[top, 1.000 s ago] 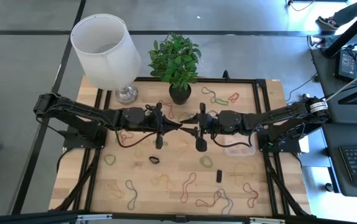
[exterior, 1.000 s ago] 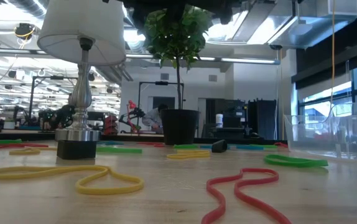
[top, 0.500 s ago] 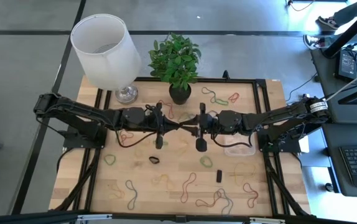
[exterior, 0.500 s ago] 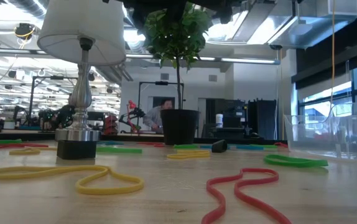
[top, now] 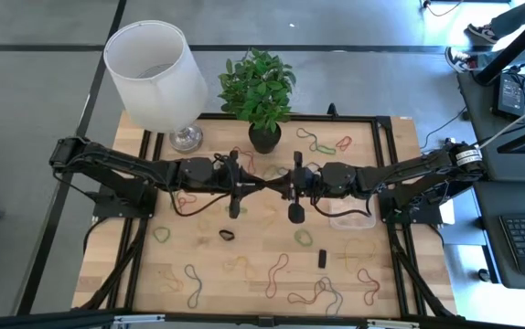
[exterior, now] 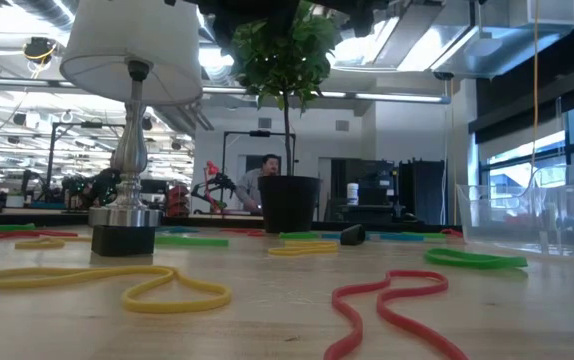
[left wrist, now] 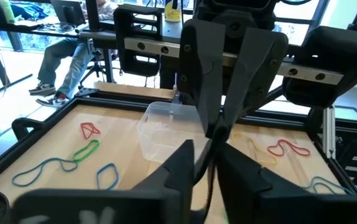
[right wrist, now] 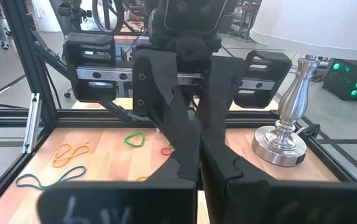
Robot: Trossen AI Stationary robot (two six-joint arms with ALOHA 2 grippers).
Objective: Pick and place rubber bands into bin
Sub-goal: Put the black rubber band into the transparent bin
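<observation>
Both my arms are up over the middle of the counter (top: 208,251), end effectors tip to tip above the wood, looks like a handover of one band between them.

Right end effector (top: 285,185): fingers pressed together. Left wrist view shows a thin dark strand running down from its tips, so I judge it's pinching a rubber band, colour unclear. Makes sense for this arm to take it: the bin (top: 351,213) sits on its side, just beside and partly under its forearm.

Left end effector (top: 261,185): fingers look slightly parted in the left wrist view, the strand passing between them (left wrist: 172,168). Whether it grips anything I can't tell; my read is it's letting go.

The meeting is mid-air, probably so the band hangs free and nothing drags across the loose ones below.

Bin: clear, shallow, rounded corners. Left wrist view (left wrist: 166,127) shows no band inside that I can make out; low view shows only its wall (exterior: 527,215).

Rubber bands (top: 276,274) lie scattered mostly along the near half of the counter, a few more (top: 328,143) by the plant pot (top: 264,139). Lamp (top: 157,68) at the far left corner. Most of the job is left.

Next as I see it: right arm swings over the bin and drops.
</observation>
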